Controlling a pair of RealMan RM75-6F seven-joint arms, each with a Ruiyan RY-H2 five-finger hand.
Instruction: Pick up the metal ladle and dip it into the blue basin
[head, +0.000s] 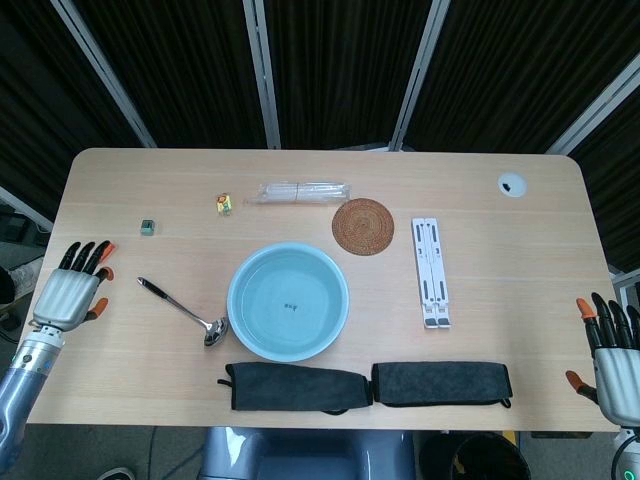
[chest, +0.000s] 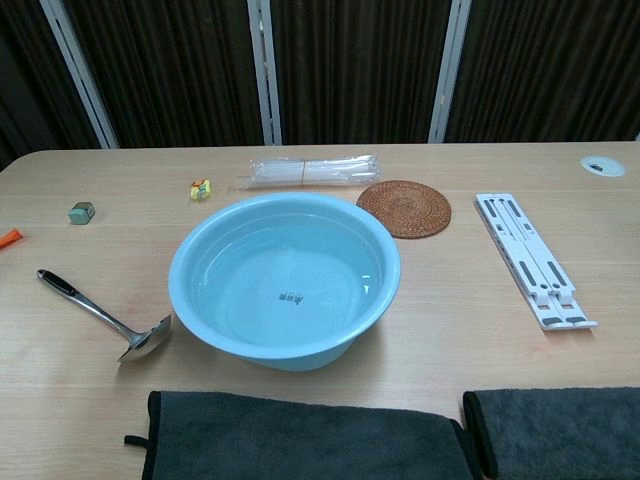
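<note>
The metal ladle (head: 183, 310) lies flat on the table left of the blue basin (head: 288, 301), black handle pointing up-left, bowl beside the basin's rim. In the chest view the ladle (chest: 100, 313) and the basin (chest: 285, 278) show the same layout. My left hand (head: 70, 291) hovers over the table's left edge, left of the ladle's handle, fingers apart and holding nothing. My right hand (head: 609, 352) sits off the table's right edge, fingers spread, empty. Neither hand shows in the chest view.
Two dark cloths (head: 297, 386) (head: 441, 382) lie along the front edge. A woven coaster (head: 363, 226), a white folding stand (head: 431, 271), a clear plastic pack (head: 303, 190), a small yellow item (head: 224, 204), a green block (head: 147, 227) and an orange piece (chest: 8, 238) are scattered around.
</note>
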